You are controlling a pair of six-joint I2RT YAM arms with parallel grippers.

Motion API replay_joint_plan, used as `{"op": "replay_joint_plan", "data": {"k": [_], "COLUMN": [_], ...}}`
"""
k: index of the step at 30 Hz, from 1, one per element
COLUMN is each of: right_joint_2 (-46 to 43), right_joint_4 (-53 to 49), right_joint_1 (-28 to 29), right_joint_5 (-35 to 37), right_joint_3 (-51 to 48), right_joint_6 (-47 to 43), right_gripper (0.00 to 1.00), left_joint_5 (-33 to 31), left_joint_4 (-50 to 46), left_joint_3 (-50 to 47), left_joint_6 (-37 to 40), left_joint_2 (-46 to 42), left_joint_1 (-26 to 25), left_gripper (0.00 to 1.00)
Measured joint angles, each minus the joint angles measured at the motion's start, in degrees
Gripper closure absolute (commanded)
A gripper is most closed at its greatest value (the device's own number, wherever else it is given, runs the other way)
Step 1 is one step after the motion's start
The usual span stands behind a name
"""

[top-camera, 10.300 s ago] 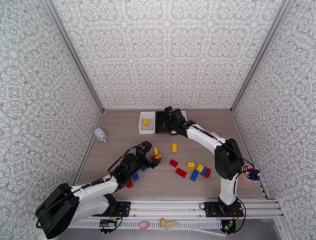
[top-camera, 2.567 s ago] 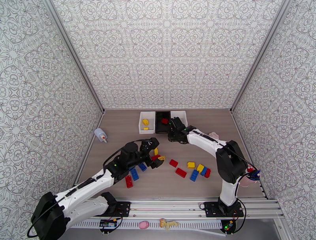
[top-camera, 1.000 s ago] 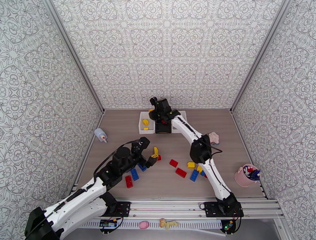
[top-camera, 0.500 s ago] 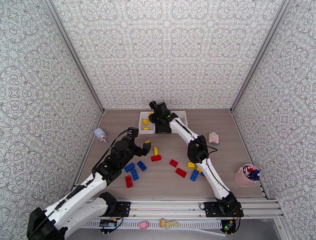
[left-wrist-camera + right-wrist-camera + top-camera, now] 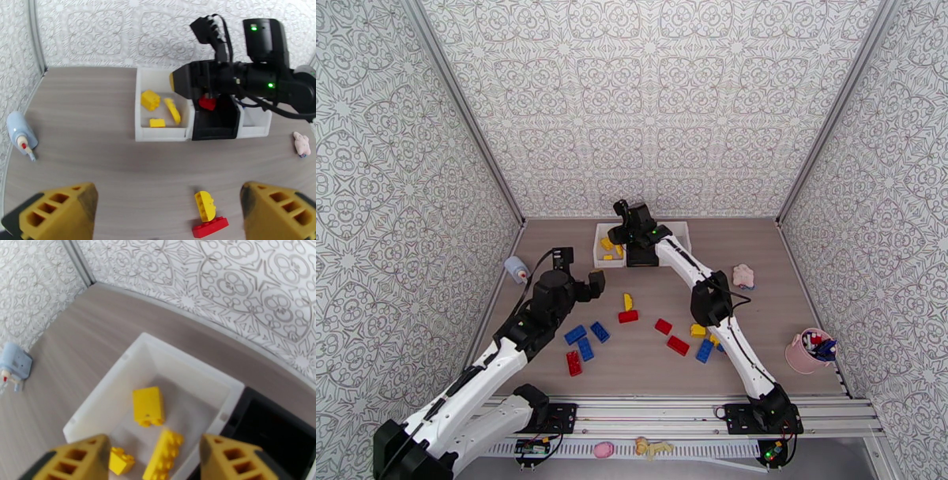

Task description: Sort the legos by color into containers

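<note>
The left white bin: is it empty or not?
Not empty: this white bin holds three yellow legos, visible in both wrist views.

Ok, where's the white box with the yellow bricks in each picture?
Top external: the white rectangular plastic bin sits just left of centre, leftmost in the row.
Left wrist: the bin is upper middle, touching the black plastic bin on its right.
Right wrist: the bin is in the middle, seen from close above.
Shared landmark: the small pale blue bottle with a red tip, left of it everywhere.
</note>
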Motion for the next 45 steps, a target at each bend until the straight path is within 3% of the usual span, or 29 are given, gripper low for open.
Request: {"op": "replay_joint_plan", "data": {"k": [5,11,17,25,37,42,45], "right_joint_2": [-2.62,-17.20,-33.38,-48.87,-55.23,-55.23,-55.30], "right_joint_4": [0.55,6.47,15.15,19.87,18.56,18.56,18.53], "right_joint_1": [0.00,0.00,0.00,1.53,2.86,2.86,2.86], "right_joint_5": [-1.07,-3.54,-5.33,-8.17,-7.69,-7.23,-6.82], "right_joint_3": [-3.67,-24.39,-45.53,-65.48,-72.35,-72.35,-72.39], "right_joint_6": [0.04,-0.15,-0.50,-4.98,-11.80,-12.17,-12.20], "right_gripper": [0.13,0.06,0.04,0.01,0.01,0.00,0.00], "left_joint_5": [-5.53,-7.02,-3.41,4.96,11.37,12.02,12.59], "left_joint_4": [-8.87,-20.68,-29.68,-31.74,-29.53,-27.93,-26.99], "left_joint_3": [3.63,5.03,5.22,2.95,-1.18,-2.03,-2.08], "left_joint_6": [-7.63,-20.37,-29.42,-33.00,-32.98,-32.74,-32.46], "left_joint_2": [3.98,8.46,12.31,15.21,23.21,25.94,27.28], "left_joint_1": [0.13,0.55,2.91,5.79,7.89,8.00,8.00], "left_gripper": [0.00,0.00,0.00,0.03,0.07,0.15,0.24]}}
